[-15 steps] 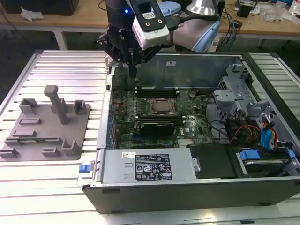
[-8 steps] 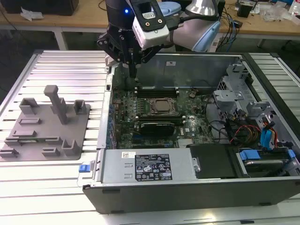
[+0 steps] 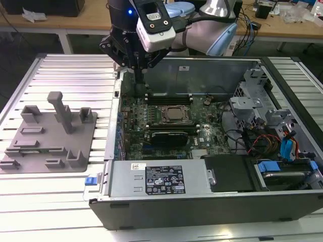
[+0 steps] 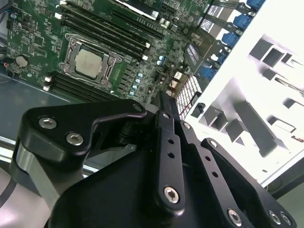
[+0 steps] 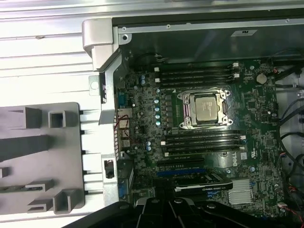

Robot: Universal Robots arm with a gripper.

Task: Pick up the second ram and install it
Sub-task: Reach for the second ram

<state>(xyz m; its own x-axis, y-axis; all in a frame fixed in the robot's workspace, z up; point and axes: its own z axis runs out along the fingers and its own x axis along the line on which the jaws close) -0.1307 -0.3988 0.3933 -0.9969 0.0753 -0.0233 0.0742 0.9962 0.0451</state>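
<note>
My gripper (image 3: 137, 76) hangs over the back corner of the open computer case (image 3: 151, 206), on the exterior view's left. Its black fingers (image 4: 164, 110) come together to a narrow tip and look shut. No green stick shows between them, so the second ram is not in my grip. Below lies the green motherboard (image 5: 256, 118) with the CPU socket (image 5: 205, 108) in its middle. Long black memory slots (image 5: 195, 75) run along one side of the socket, and further slots (image 5: 202, 140) run along the other side.
A grey fixture (image 3: 50, 133) with posts and slotted holders lies on the ribbed metal table at the exterior view's left. Inside the case are the power supply (image 3: 161, 179), drive cages (image 3: 252, 101) and loose cables (image 3: 262, 141) on the exterior view's right. A black card (image 3: 174, 136) sits beside the socket.
</note>
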